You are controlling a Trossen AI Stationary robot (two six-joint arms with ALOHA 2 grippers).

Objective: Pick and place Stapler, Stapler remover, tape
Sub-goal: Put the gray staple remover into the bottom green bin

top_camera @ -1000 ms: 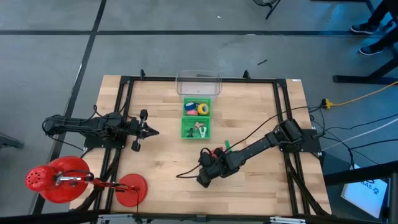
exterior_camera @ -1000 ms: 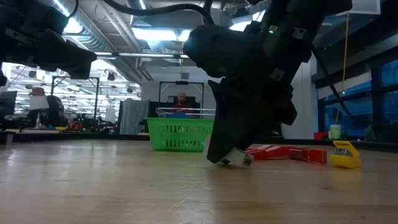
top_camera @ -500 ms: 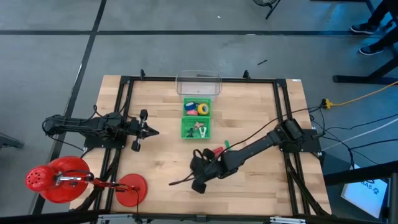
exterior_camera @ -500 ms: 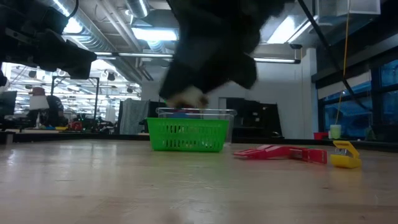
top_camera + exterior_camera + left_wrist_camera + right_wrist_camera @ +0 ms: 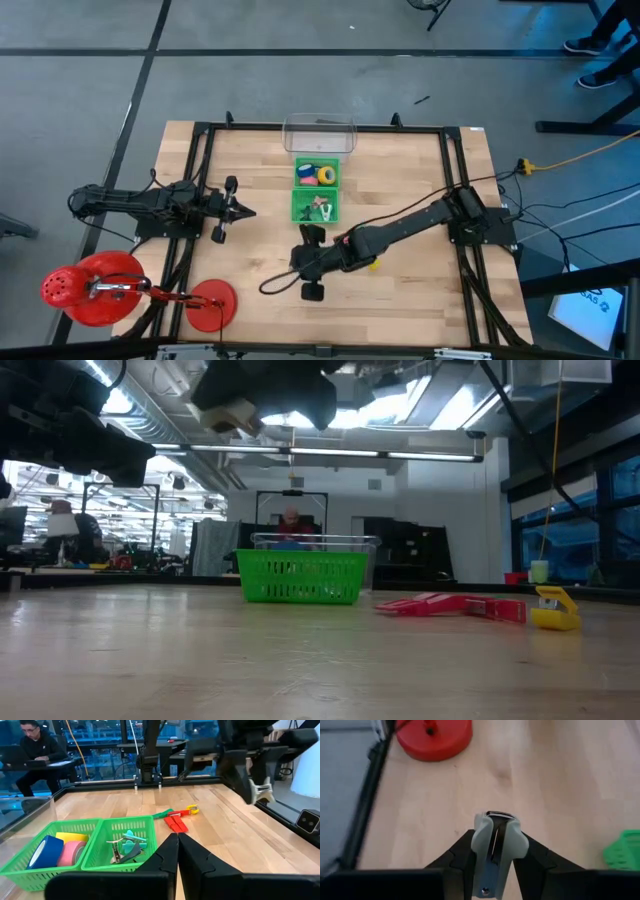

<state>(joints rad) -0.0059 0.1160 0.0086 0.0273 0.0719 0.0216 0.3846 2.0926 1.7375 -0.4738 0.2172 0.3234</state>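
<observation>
My right gripper hangs above the middle of the table, near side, shut on a grey-white stapler remover, which also shows high in the low view. The red stapler lies flat on the table beside a small yellow piece. The green two-part basket stands further back. Its far part holds the tape rolls, blue, yellow and pink, and its near part holds claw-shaped pieces. My left gripper waits shut at the table's left. My right gripper pinches the stapler remover between its two fingers, one on each grey-white side grip. The remover's metal end sticks out past the fingertips. The fingers slant down from the table's right. The remover is lifted clear of the table.
A clear box stands behind the basket. A red disc and a red round object sit at the near left corner. A black cable runs over the right arm. A person sits beyond the table.
My right gripper has risen from the table with the stapler remover, gone toward the table's left edge and rolled about its own axis. The remover, down at the table before, is now lifted well clear.
</observation>
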